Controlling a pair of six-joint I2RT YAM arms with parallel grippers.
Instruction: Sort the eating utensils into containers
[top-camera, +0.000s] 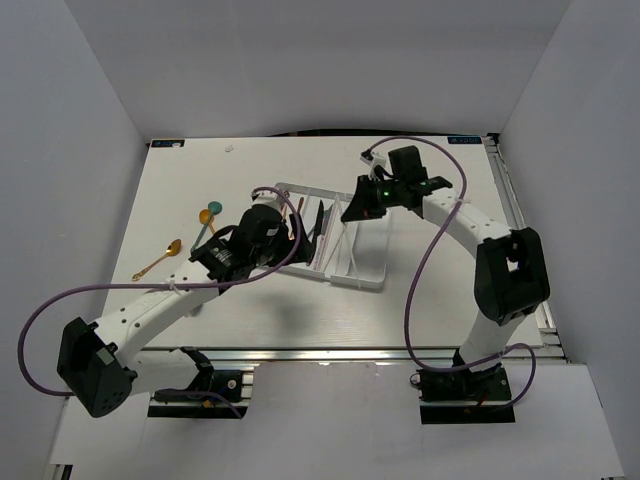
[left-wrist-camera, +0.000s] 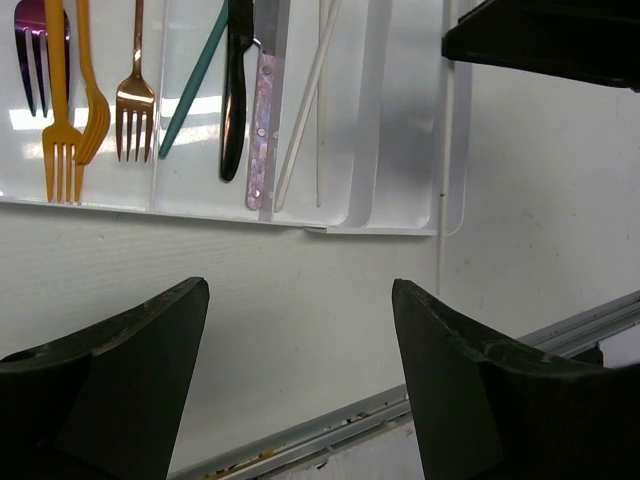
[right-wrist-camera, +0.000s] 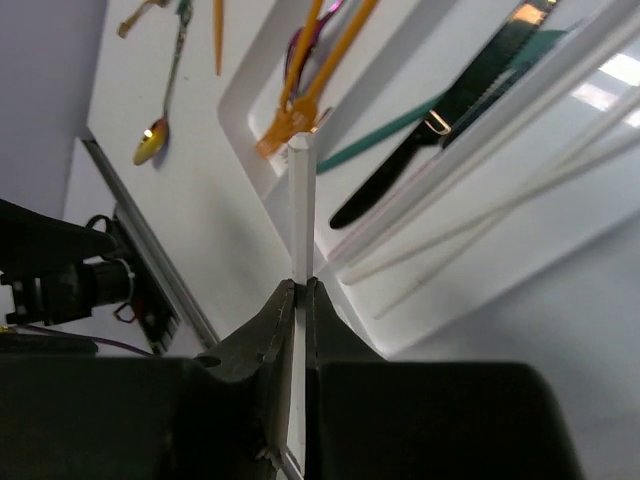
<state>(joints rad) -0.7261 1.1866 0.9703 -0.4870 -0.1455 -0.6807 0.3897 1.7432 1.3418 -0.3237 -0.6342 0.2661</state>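
Chopstick (right-wrist-camera: 300, 200): a thin pale stick of square section with a blunt flat tip, clenched between the closed fingers of the right end effector (right-wrist-camera: 302, 288) and carried above the white tray (right-wrist-camera: 237, 100). The stick juts straight out from the jaws, whereas the tray's long compartments run slantwise across the right wrist view. Two loose chopsticks (right-wrist-camera: 470, 225) that lie in the tray are to the right of the held tip, past the black knife (right-wrist-camera: 400, 165). The tip itself hangs past the tray's near edge, well away from the orange forks (right-wrist-camera: 300, 60). On this evidence, the coming move turns on shifting the stick sideways toward the chopstick compartment and turning its long axis parallel to the dividers before release. The right arm is the nearer one and already the carrier. The left end effector (left-wrist-camera: 300, 290) is released, its fingers wide apart with nothing between them, and hovers over the tabletop (left-wrist-camera: 300, 255) just off the tray's near short end. The tray is smooth, glossy moulded plastic with thin raised dividers. The forks are orange plastic or shiny copper and purple metal, and the knife is dark and glossy. A gold spoon (top-camera: 158, 260) and two further spoons (top-camera: 210, 213) lie on the tabletop left of the tray, not yet sorted.
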